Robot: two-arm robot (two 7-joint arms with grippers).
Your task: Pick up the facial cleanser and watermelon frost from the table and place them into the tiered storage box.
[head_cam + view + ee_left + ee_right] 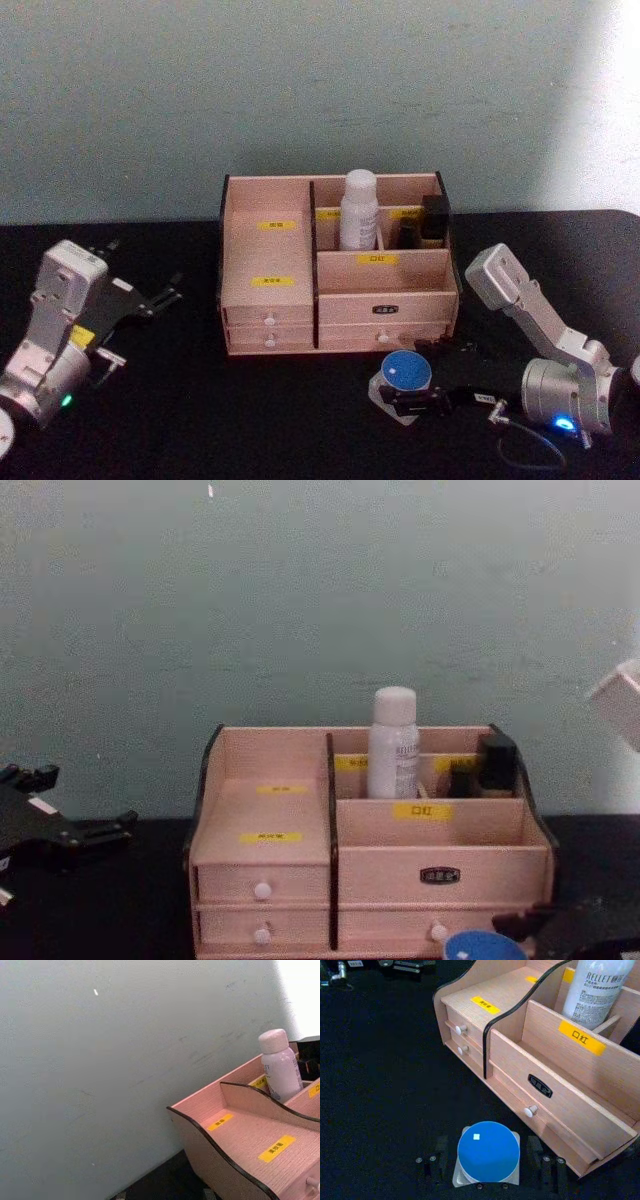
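Observation:
The facial cleanser (359, 210), a tall white bottle, stands upright in a back compartment of the tiered storage box (270, 255); it also shows in the left wrist view (279, 1067) and chest view (393, 742). The watermelon frost (404, 374), a squat jar with a blue lid (488, 1152), sits on the table just in front of the box's lower right drawer. My right gripper (488, 1170) is open at table level, with one finger (432, 1166) on each side of the jar. My left gripper (160, 298) rests open at the far left.
A dark bottle (432, 220) and another small dark item stand in the box's back right compartment. The box's left stepped compartments (250, 1135) hold nothing. A pale wall rises right behind the box. Black tabletop (200, 410) stretches to the left.

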